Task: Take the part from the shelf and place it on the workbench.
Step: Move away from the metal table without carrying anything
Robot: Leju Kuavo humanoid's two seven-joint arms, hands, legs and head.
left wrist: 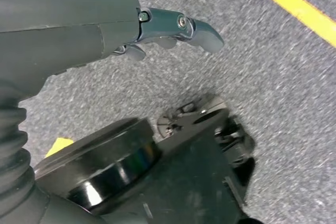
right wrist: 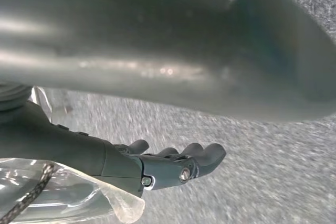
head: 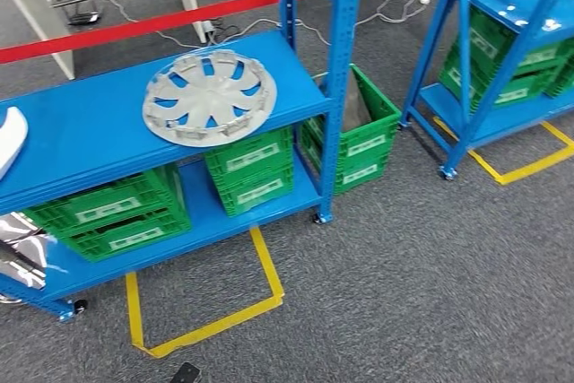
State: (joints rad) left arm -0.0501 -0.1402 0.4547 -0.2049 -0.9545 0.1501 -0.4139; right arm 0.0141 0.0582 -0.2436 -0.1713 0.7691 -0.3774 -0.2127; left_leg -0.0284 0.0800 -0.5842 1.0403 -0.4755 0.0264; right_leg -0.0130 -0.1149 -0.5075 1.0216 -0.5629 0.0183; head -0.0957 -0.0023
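A silver wheel cover, the part to be taken, is seen lying flat on the upper board of the blue shelf, near its right-hand post and well apart from both hands. A white rounded part is seen at the left edge of the same board. On the lower board, green crates are stacked on the left and another green stack is set under the wheel cover; a further green crate is placed on the grey carpet just to the right of the shelf post. Yellow tape is laid on the carpet in front of the shelf. A second blue shelf with green crates is seen at the right, and red tape is stretched behind the first shelf. In the left wrist view the left robot hand is seen over the carpet with its fingers extended and nothing between them, so it is recorded as released. In the right wrist view the right robot hand is likewise seen with fingers stretched out and apart, nothing grasped; a clear plastic sheet is seen beside its wrist, and a large blurred grey surface is seen close to the lens, unidentified.
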